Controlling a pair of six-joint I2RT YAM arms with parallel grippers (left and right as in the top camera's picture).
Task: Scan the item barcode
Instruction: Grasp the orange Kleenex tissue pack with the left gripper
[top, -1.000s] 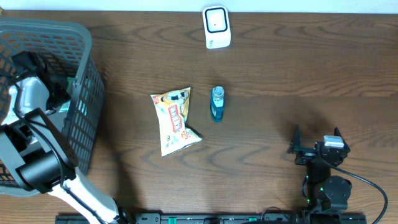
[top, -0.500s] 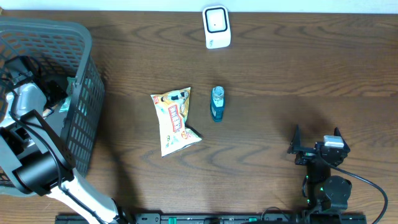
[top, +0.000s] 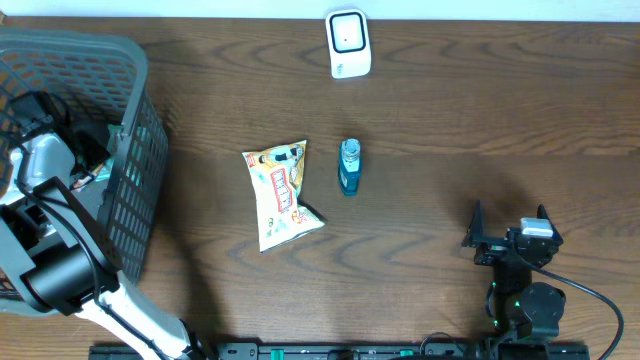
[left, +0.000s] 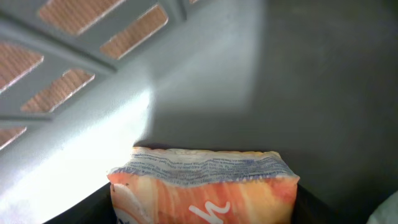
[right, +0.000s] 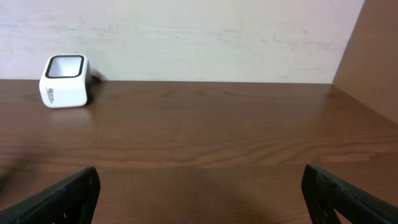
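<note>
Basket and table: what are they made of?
The basket looks like matte grey plastic: moulded lattice walls with even slots. The table looks like dark wood or wood-look laminate: flowing grain lines, slight sheen; which, I cannot tell.

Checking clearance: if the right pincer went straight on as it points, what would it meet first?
The way looks free: the right pincer faces only table up to the far wall, depth unclear; the scanner stands off to its left.
</note>
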